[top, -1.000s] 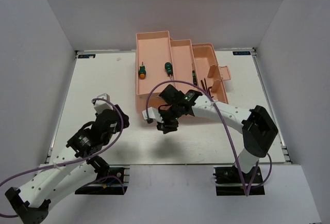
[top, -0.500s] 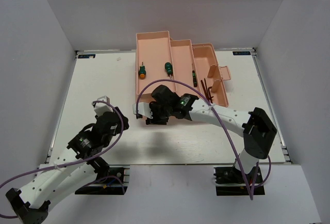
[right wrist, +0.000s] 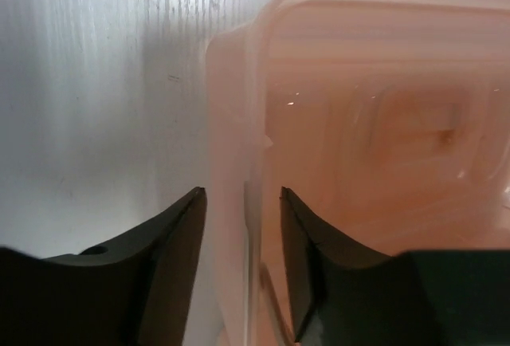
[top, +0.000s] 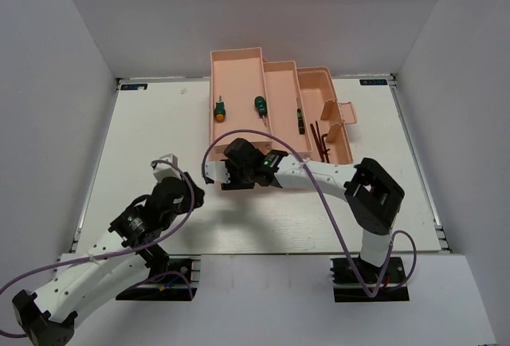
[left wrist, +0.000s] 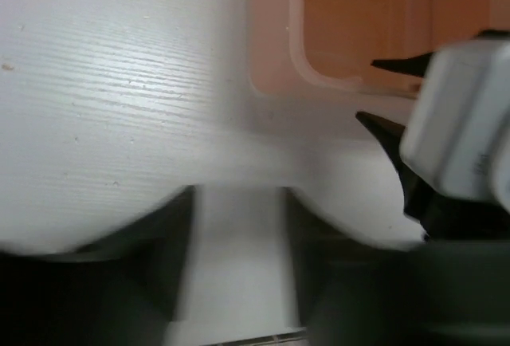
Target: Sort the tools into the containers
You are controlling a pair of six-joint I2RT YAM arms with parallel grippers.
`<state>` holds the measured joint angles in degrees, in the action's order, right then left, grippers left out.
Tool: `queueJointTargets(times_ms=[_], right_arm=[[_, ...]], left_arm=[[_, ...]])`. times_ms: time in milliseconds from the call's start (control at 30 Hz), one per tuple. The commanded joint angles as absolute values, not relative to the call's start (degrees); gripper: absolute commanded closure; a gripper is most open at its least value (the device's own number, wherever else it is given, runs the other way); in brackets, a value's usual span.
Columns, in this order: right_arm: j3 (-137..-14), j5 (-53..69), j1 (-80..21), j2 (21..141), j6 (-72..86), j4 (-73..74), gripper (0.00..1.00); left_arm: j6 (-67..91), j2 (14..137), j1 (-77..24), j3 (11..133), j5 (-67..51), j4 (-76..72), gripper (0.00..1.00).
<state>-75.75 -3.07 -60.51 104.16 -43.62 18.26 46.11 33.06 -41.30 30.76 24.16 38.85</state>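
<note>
The peach-pink toolbox [top: 239, 71] stands open at the table's back middle. In its trays lie two green-handled screwdrivers [top: 219, 109] [top: 260, 104], a thin black-and-green screwdriver [top: 300, 119] and black hex keys [top: 319, 134]. My right gripper [top: 212, 172] is at the toolbox's front left corner. In the right wrist view the right gripper [right wrist: 241, 192] is open, its jaws standing either side of the toolbox wall [right wrist: 231, 123] with gaps. My left gripper [top: 166, 161] hovers over bare table left of that corner. In the blurred left wrist view the left gripper [left wrist: 239, 194] is open and empty.
The left wrist view shows the toolbox corner [left wrist: 275, 67] ahead and the right gripper's white body [left wrist: 458, 123] close on the right. White walls enclose the table [top: 143, 123] on three sides. Purple cables loop over both arms.
The right arm swept left along the toolbox's front to its left corner. The left arm edged toward the toolbox and its jaws narrowed.
</note>
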Motion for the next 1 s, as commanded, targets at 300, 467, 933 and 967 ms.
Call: queueJointTargets(times_ms=[300,467,933,967], right_arm=[[-85.6,3.3,-59.7,101.9,-40.9,24.9,1.00],[-92.3,5.6,-59.4,98.7,-36.0,29.2,1.00],[-89.6,12.4,-56.8,94.5,-29.9,30.2,1.00],[-89.3,13.1,-56.3,94.3,-29.2,30.4,1.00]], left_arm=[[48.5,28.5,-40.9,10.4,7.8,12.6,0.88],[49.0,30.5,-40.9,7.3,8.4,4.5,0.60],[60.9,49.4,-40.9,-5.3,25.8,-41.0,0.76],[61.8,51.1,-40.9,-7.3,27.1,-45.5,0.72]])
